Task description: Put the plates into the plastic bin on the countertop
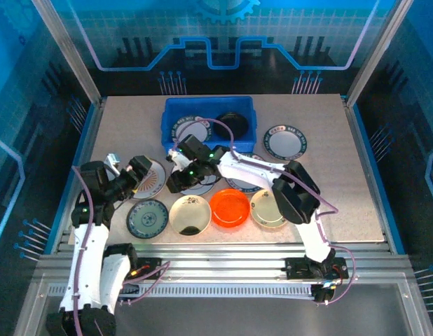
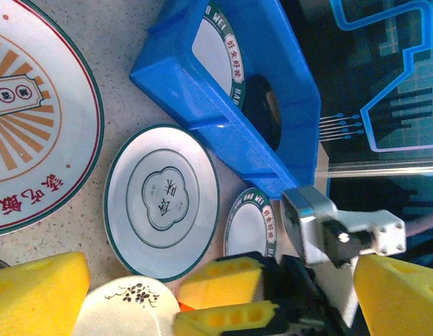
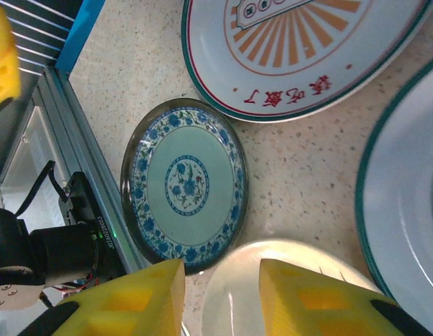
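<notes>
Counter point(image 1: 328, 189): beige speckled stone look, matt.
Bin point(image 2: 195, 91): blue plastic, smooth, glossy.
Teal plate point(image 3: 185, 183): glazed, shiny, printed pattern.
Green-rimmed plate point(image 2: 162, 199): white, glossy glaze.
Orange plate point(image 1: 229, 208): smooth, glossy.
Right hand point(image 3: 220, 280): yellow pads, matt, spongy-looking.
Rails point(image 1: 237, 253): bare aluminium, ribbed, dull sheen.

Sunburst plate point(image 3: 300, 56) runs off my right wrist view's top edge. Cream plate point(image 3: 230, 280) partly behind my right fingers point(image 3: 314, 301). Dark dish point(image 1: 232, 123) in bin point(image 1: 209, 101): pattern too dim to tell.
</notes>
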